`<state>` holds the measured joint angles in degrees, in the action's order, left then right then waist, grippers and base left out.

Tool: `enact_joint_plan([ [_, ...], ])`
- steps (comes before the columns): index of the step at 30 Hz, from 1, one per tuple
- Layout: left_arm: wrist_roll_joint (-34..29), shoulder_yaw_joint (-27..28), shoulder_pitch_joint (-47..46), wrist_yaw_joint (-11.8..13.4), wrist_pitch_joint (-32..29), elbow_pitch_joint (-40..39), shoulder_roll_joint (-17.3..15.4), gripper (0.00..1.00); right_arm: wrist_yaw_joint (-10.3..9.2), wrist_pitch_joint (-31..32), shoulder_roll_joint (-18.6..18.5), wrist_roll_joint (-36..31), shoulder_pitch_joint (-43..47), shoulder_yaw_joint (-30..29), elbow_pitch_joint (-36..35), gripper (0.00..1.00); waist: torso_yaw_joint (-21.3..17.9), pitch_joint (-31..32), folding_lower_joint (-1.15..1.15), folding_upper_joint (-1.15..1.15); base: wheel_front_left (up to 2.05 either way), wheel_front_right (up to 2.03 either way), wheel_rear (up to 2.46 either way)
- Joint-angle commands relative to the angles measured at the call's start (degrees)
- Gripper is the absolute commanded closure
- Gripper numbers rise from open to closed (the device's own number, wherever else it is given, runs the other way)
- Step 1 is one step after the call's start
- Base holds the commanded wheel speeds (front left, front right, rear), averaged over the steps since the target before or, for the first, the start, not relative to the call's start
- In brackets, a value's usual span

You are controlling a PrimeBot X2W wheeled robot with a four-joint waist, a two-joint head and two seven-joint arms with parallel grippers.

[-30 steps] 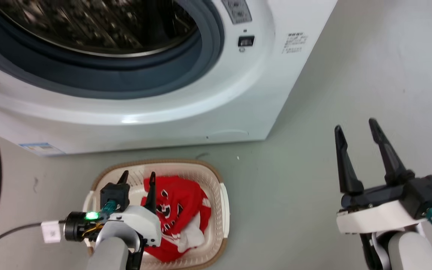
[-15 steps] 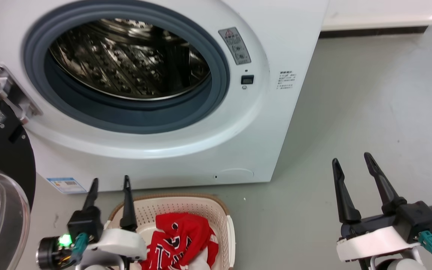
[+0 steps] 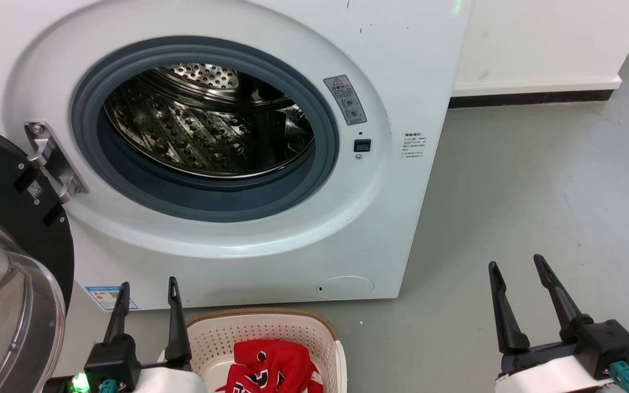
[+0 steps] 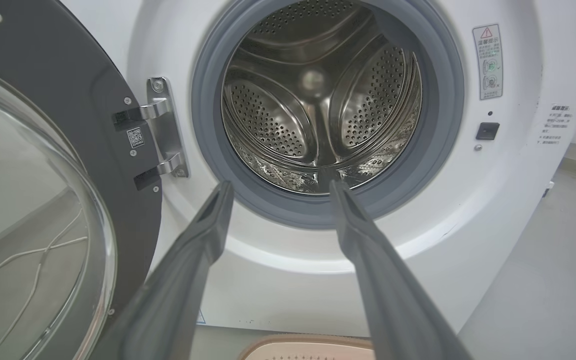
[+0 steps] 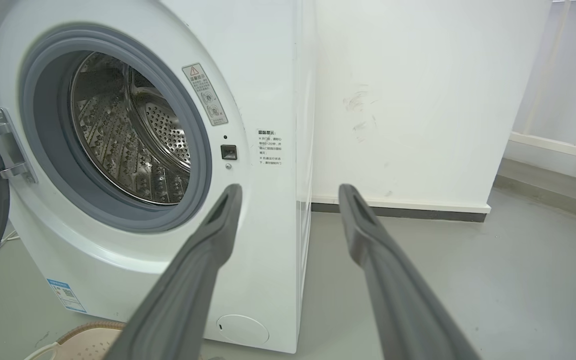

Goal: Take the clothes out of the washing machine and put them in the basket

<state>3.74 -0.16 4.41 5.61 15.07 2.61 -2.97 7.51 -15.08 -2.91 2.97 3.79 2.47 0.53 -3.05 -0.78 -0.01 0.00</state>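
1. So, the washing machine [image 3: 271, 273] is seen with its black-rimmed glass door [image 3: 3, 284] swung wide to the left on a metal hinge [image 3: 52, 158] — the grey seal [image 3: 328, 153] and the perforated steel drum [image 3: 205, 136] are fully exposed.
2. The basket [image 3: 292, 333] is set on the grey floor [image 3: 538, 191] just in front of the machine, below the round opening. Its near part is cut off by the bottom edge of the head view.
3. The clothes [image 3: 271, 368] are found inside the basket — red fabric with white and dark lettering, bunched up in the middle.
4. The left tool [image 3: 148, 282] is held near the basket's left end. Its fingers are spread apart with nothing between them, and in the left wrist view they are pointed at the lower part of the opening.
5. The right tool [image 3: 515, 261] is held well off to the right over the floor, past the machine's corner. Its fingers are likewise parted and nothing is gripped.
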Motion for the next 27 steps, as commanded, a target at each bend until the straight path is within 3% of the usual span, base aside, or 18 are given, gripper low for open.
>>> enact_joint_plan([
  [1, 0.37, -0.22, 0.74, 0.11, 0.15, -0.25, 0.1, 0.0, -0.04, -0.13, 0.08, 0.08, 0.74, -0.15, 0.05, 0.0, 0.13, 0.33, 0.01, 0.0, 0.0, 0.0, 0.0],
  [21, 1.02, -0.07, 0.85, -0.72, 0.15, 2.8, 0.13, 0.0, -0.04, -0.13, 0.08, 0.54, 1.47, 0.03, 0.24, 0.0, -0.1, 1.09, 0.01, 0.0, 0.0, 0.0, 0.0],
  [22, 1.47, -0.05, 1.06, -1.08, -0.02, 2.94, 0.04, 1.0, 0.01, 0.0, -0.01, 0.57, 1.02, 0.09, 0.42, 1.0, -0.09, 1.1, 0.01, 0.0, 0.0, 0.0, 0.0],
  [27, 2.67, 0.17, 1.19, -1.22, -0.74, 5.63, 0.1, 1.0, 0.01, 0.3, -0.04, 1.79, 1.41, 0.21, 2.54, 1.0, -0.07, 1.09, 0.01, 0.0, 0.0, 0.0, 0.0],
])
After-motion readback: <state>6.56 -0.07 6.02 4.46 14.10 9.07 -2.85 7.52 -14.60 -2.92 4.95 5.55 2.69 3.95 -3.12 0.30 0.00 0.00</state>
